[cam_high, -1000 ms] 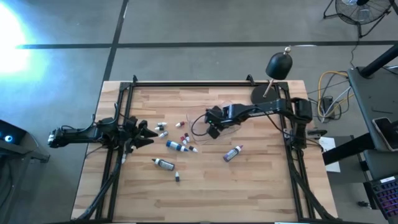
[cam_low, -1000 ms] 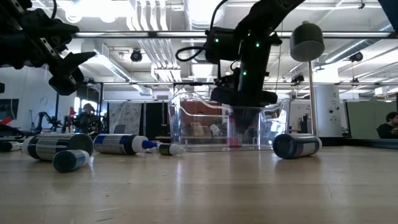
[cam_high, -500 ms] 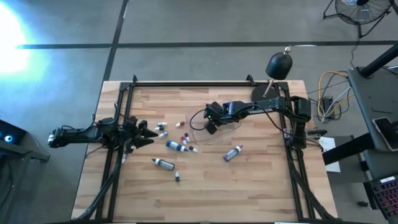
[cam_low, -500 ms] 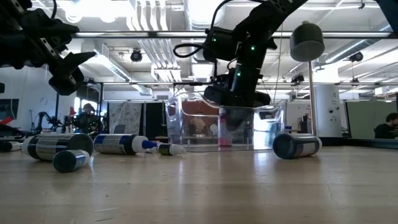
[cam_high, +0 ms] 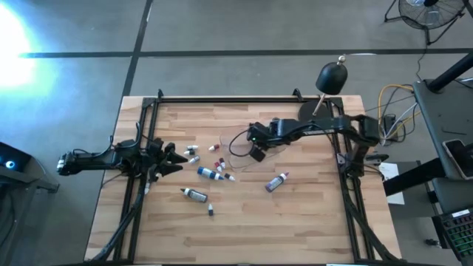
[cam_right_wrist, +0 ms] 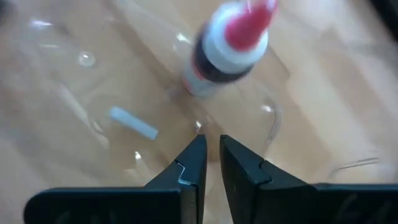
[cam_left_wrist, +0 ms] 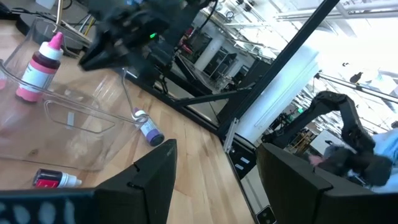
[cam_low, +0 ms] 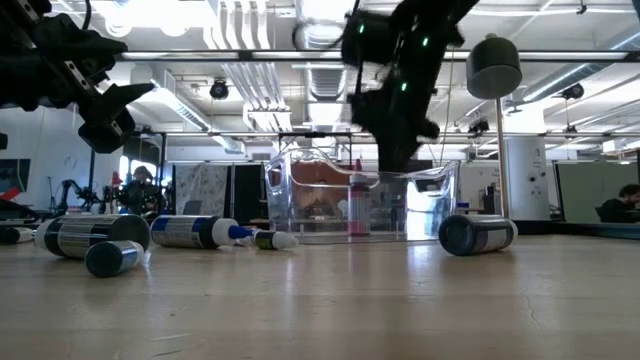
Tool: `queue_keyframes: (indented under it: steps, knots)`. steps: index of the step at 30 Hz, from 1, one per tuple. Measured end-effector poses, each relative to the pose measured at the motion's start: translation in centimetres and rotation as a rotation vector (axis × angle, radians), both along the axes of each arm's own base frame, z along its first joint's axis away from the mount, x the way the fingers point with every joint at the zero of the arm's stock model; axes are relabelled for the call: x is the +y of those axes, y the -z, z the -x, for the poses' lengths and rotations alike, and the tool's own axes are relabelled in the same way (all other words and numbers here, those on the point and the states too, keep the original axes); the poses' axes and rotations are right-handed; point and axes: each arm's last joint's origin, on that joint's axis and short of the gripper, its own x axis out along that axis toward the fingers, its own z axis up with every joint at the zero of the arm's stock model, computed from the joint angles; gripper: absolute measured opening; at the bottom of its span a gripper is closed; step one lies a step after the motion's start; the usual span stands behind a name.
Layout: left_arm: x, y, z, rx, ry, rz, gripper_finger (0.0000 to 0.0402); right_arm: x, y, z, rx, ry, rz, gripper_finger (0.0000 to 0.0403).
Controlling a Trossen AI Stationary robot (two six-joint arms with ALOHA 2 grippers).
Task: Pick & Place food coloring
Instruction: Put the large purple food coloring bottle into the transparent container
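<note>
Food coloring bottle (cam_right_wrist: pixel 230 46) upright in tray (cam_right_wrist: pixel 81 93)

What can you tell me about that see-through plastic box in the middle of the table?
The clear plastic tray is a thin-walled, transparent open-topped box resting flat on the wooden table, near its middle. Its glossy walls show reflections, and the rim looks slightly flared. One food coloring bottle with a pink cap stands upright inside it. The right gripper hangs just above the tray, apart from the bottle, its jaws nearly closed and empty. Other bottles lie on the table outside it.
</note>
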Motion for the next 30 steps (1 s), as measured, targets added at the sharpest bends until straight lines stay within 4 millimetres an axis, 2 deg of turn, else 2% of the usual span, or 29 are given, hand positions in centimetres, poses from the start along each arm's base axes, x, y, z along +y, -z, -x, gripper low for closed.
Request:
queue_keyframes:
  steps: [2, 5, 7, 9, 13, 17, 24, 26, 30]
  knots:
    - [0.0, 0.0, 0.0, 0.0, 0.0, 0.0, 0.0197, 0.7, -1.9, 0.6, -0.025, -0.117, 0.021, 0.0038]
    - [0.0, 0.0, 0.0, 0.0, -0.001, 0.0, 0.0197, 2.4, -4.7, 2.4, -0.034, -0.398, -0.035, 0.0038]
    - [0.0, 0.0, 0.0, 0.001, 0.0, 0.0, 0.0197, 3.6, -5.7, 4.2, -0.02, -0.559, -0.092, 0.0038]
    - [0.0, 0.0, 0.0, 0.0, 0.0, 0.0, 0.0197, 4.6, -5.8, 6.0, 0.008, -0.676, -0.138, 0.0038]
    - [0.0, 0.0, 0.0, 0.0, 0.0, 0.0, 0.0197, 6.2, -3.9, 8.9, 0.124, -0.716, -0.209, 0.0053]
    - [0.0, 0.0, 0.0, 0.0, -0.001, 0.0, 0.0197, 7.9, -1.1, 10.7, 0.21, -0.708, -0.252, 0.0103]
    - [0.0, 0.0, 0.0, 0.0, 0.0, 0.0, 0.0197, 10.3, 2.2, 11.3, 0.327, -0.852, -0.092, 0.0201]
    - [0.0, 0.0, 0.0, 0.0, 0.0, 0.0, 0.0197, 10.4, 2.9, 11.3, 0.345, -0.89, -0.04, 0.0217]
    - [0.0, 0.0, 0.0, 0.0, 0.0, 0.0, 0.0197, 10.3, 3.5, 10.7, 0.259, -0.905, 0.009, 0.0235]
